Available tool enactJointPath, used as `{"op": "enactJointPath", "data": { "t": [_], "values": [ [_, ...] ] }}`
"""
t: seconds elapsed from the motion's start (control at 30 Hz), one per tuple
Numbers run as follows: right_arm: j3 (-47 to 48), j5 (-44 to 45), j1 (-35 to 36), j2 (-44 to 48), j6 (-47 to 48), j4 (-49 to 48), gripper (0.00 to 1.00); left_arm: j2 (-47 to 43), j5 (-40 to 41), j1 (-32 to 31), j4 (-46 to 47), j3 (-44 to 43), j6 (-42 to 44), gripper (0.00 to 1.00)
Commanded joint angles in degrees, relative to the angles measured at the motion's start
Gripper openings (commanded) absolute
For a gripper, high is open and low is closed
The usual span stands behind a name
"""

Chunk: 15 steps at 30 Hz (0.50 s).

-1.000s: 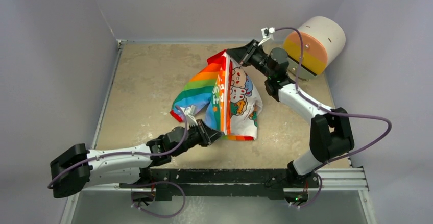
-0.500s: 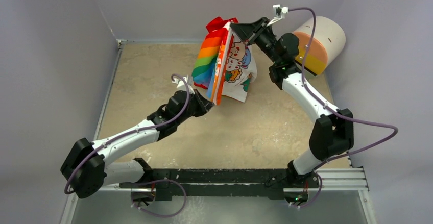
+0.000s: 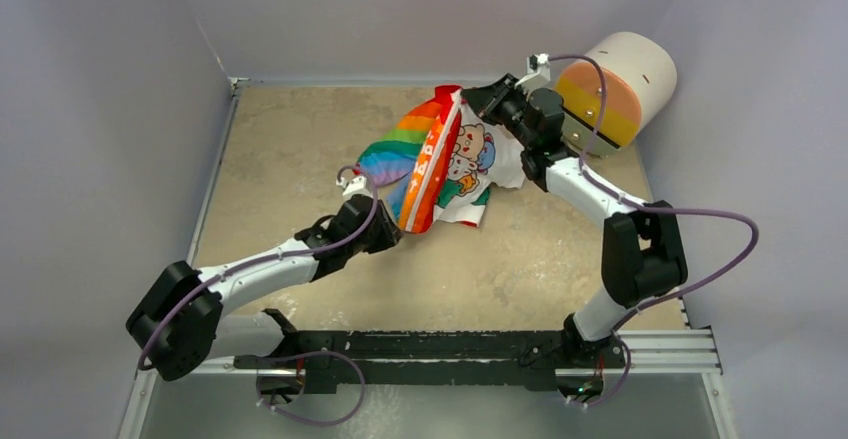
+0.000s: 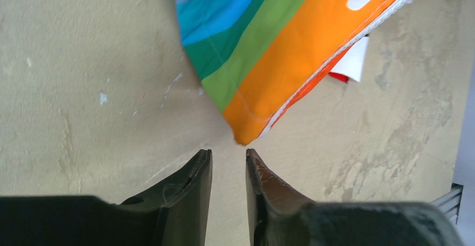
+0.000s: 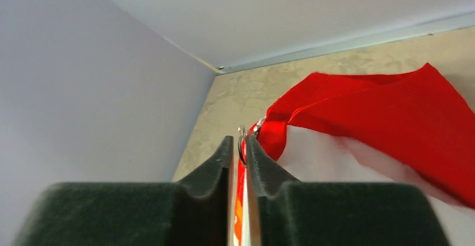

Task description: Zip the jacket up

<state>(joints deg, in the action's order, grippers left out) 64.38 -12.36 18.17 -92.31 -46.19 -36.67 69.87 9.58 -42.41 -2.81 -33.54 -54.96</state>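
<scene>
Jacket (image 3: 438, 159) sits toward the table's (image 3: 290, 139) far edge, rainbow side left, bear print right. Right gripper (image 5: 237, 145) is clenched on the jacket's zip edge beside the red hood (image 5: 392, 106), with a metal ring (image 5: 241, 143) showing at its tips. Left gripper (image 4: 228, 155) is parted and holds nothing; the orange hem corner (image 4: 242, 134) is just off its tips.

Far centre obstructed by the jacket (image 3: 440, 164). Far right corner taken by a white cylinder (image 3: 625, 84). Left arm (image 3: 265, 267) lies across the near left. Tabletop (image 3: 270, 149) left of the jacket and at near centre open; walls (image 3: 430, 9) enclose three sides.
</scene>
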Motion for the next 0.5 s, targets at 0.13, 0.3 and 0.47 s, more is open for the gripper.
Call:
{"op": "enactJointPath", "data": {
  "t": [0.13,0.3,0.47],
  "values": [
    [5.03,4.97,-2.4,-2.32,4.98,5.24,0.41,-0.31,5.63,0.06,-7.09,-3.62,1.19,0.58],
    [4.35,4.28,-5.17,0.63,7.76,8.52,0.64,-2.56,13.57,0.36,-16.74,-11.23,3.98,0.64],
    [2.66,5.57,-6.81,6.49,14.15,13.49,0.73,-3.37,19.47,1.18,-25.13,-19.7,7.6,0.7]
  ]
}}
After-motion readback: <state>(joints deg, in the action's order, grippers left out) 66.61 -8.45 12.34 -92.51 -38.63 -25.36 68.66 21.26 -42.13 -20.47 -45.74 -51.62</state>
